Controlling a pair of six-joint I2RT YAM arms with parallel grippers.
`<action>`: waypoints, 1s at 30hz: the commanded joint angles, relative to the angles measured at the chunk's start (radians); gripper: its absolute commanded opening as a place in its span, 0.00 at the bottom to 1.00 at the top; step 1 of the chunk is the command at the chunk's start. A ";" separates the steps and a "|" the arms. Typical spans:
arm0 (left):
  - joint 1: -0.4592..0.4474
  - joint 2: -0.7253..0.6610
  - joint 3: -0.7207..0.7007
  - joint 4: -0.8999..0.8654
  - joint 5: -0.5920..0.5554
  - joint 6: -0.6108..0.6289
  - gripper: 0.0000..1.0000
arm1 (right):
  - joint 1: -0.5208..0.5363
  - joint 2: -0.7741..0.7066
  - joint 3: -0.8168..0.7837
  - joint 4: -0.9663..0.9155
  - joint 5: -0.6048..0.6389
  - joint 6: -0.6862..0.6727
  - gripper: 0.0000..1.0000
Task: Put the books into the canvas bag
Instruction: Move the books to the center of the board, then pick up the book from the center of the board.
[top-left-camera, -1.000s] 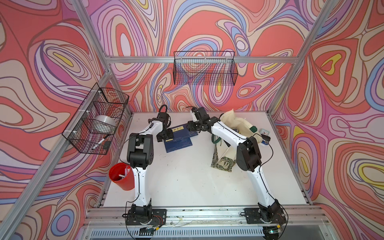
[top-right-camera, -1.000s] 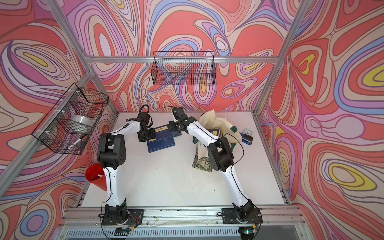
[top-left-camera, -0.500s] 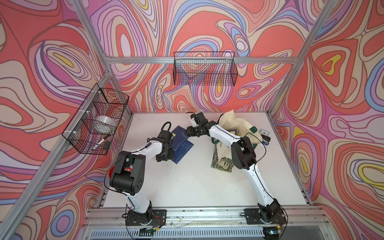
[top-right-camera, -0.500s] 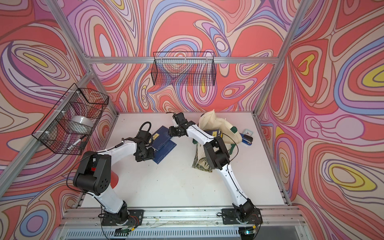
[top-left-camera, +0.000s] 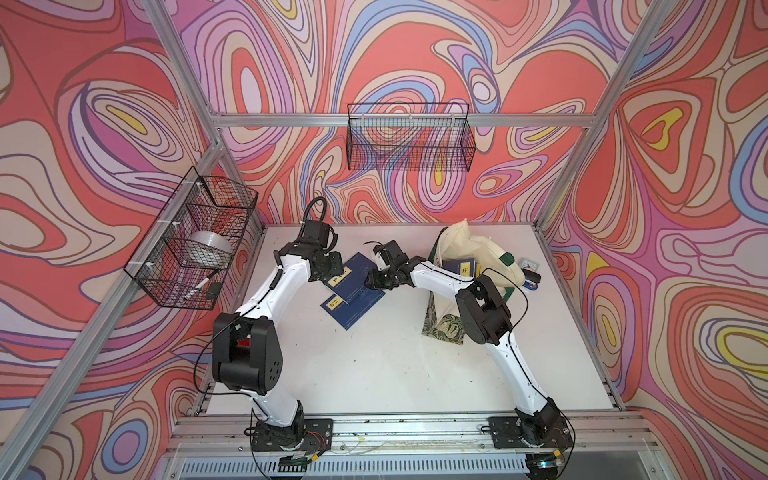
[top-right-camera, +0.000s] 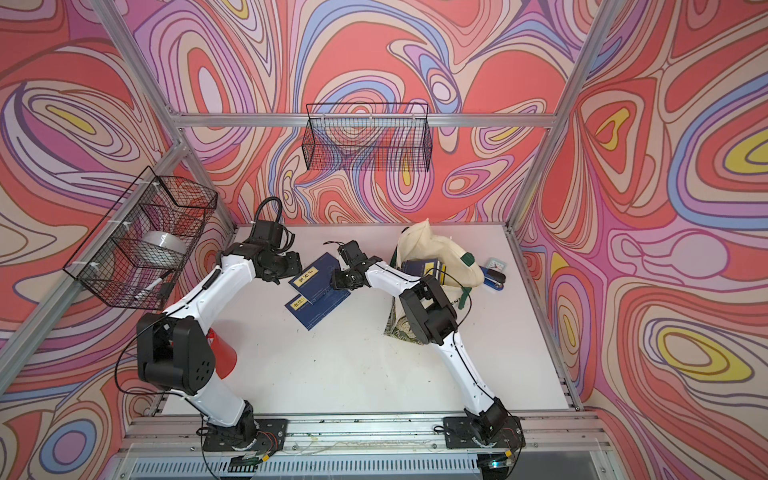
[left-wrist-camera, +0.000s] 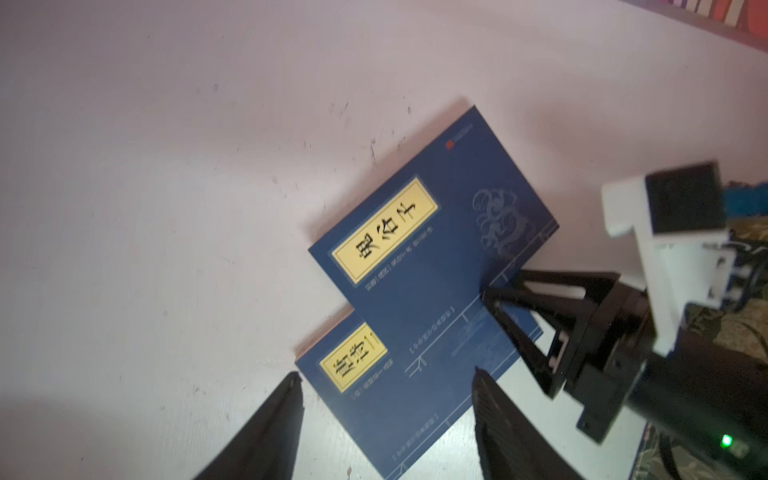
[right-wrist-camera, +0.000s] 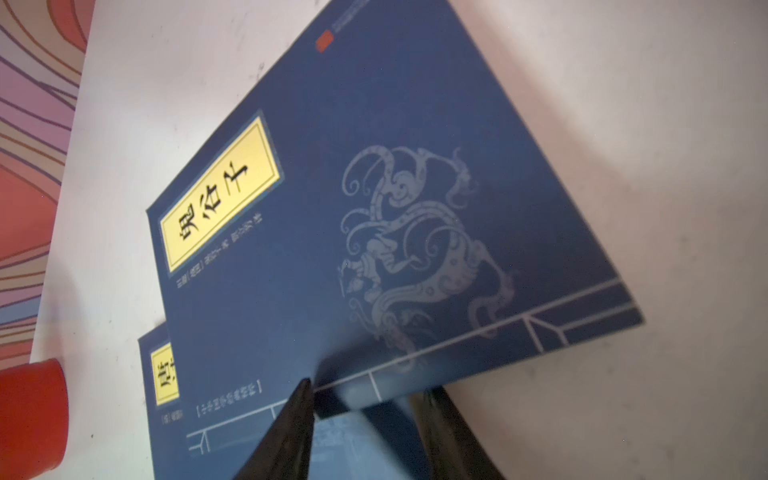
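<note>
Grasping step: right gripper (right-wrist-camera: 370, 388) straddles an edge of the top navy book (right-wrist-camera: 374, 187) near the canvas bag (top-left-camera: 461, 237), grip unclear; left gripper (left-wrist-camera: 386, 376) wide, empty. Next: clamp, lift.

Robot lab cell. Silver aluminium-profile frame (top-left-camera: 399, 120) boxing in white tabletop (top-left-camera: 374, 374); swirl-patterned red, pink and purple walls (top-left-camera: 415, 54); two white-and-black robot arms (top-left-camera: 286, 282) bolted to metal rail (top-left-camera: 407, 428) at tabletop's front edge; black wire baskets (top-left-camera: 409, 141) hung on walls.
</note>
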 joint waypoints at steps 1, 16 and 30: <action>0.019 0.124 0.065 -0.005 0.090 0.027 0.66 | 0.035 -0.057 -0.116 -0.055 0.026 -0.009 0.41; 0.029 0.363 0.072 0.096 0.362 -0.056 0.65 | 0.040 -0.290 -0.279 -0.088 0.157 0.095 0.48; -0.070 0.060 -0.409 0.290 0.419 -0.253 0.64 | 0.023 -0.208 -0.231 -0.072 0.097 0.291 0.50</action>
